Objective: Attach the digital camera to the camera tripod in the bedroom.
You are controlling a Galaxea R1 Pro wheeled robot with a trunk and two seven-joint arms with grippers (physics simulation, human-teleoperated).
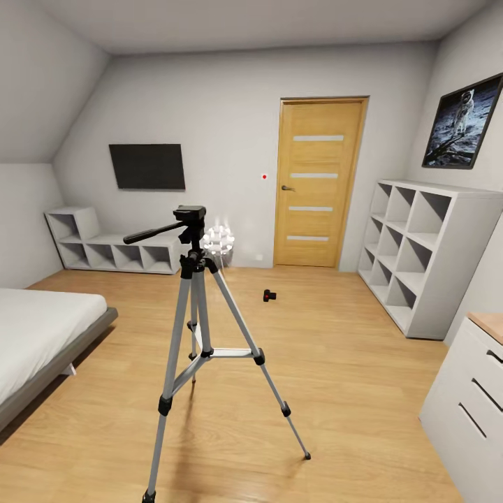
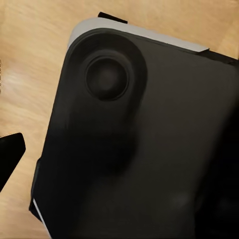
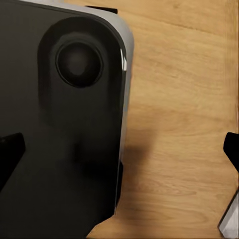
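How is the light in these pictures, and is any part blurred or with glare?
Head view: even soft light, sharp, faint shadow under the camera tripod; a white glare spot behind its head. Both wrist views: soft, slightly blurred, a dark body close to the lens.

digital camera [image 1: 270,295]: too small for detail | bed [image 1: 42,335]: cut by edge | dresser [image 1: 468,405]: cut off

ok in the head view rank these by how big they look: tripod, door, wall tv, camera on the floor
1. camera tripod, though it stands nearest, which inflates it
2. door, close behind it
3. wall TV
4. digital camera, smallest
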